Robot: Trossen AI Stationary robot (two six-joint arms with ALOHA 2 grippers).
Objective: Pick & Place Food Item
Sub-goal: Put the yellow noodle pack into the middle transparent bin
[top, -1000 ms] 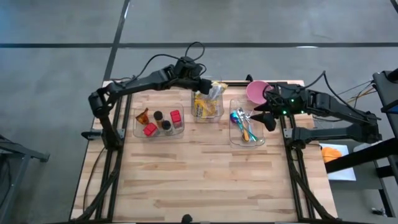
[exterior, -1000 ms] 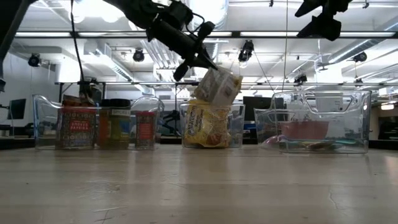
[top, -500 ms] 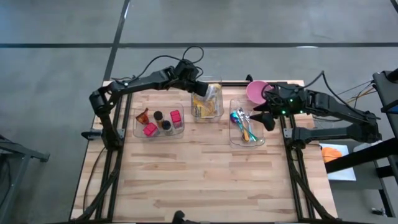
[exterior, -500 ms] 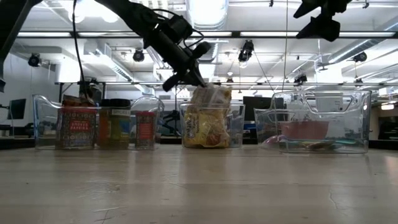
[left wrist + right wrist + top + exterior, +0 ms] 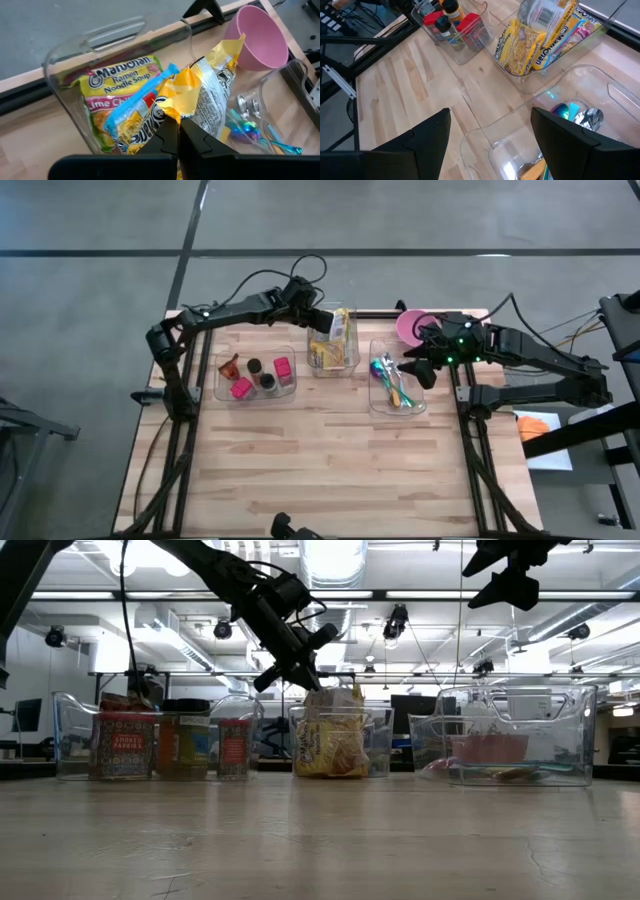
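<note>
Pinching yellow snack packet (image 5: 200,95) at top edge, left gripper (image 5: 175,131) jaws closed, packet hanging below into middle bin (image 5: 334,358); right gripper (image 5: 418,370) jaws open, idle over utensil bin (image 5: 398,406).

A lab or workshop hall: exposed ceiling ducts and strip lights (image 5: 335,560), grey concrete floor (image 5: 90,300) around the pale wooden slatted bench (image 5: 320,460).

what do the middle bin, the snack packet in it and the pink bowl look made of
Middle bin: clear hard plastic, it seems; contents show through and the rim glints.
Snack packet, pinched by the left tool: thin crinkled film, probably plastic or foil, glossy print.
Pink bowl: likely smooth moulded plastic with a soft sheen.
</note>
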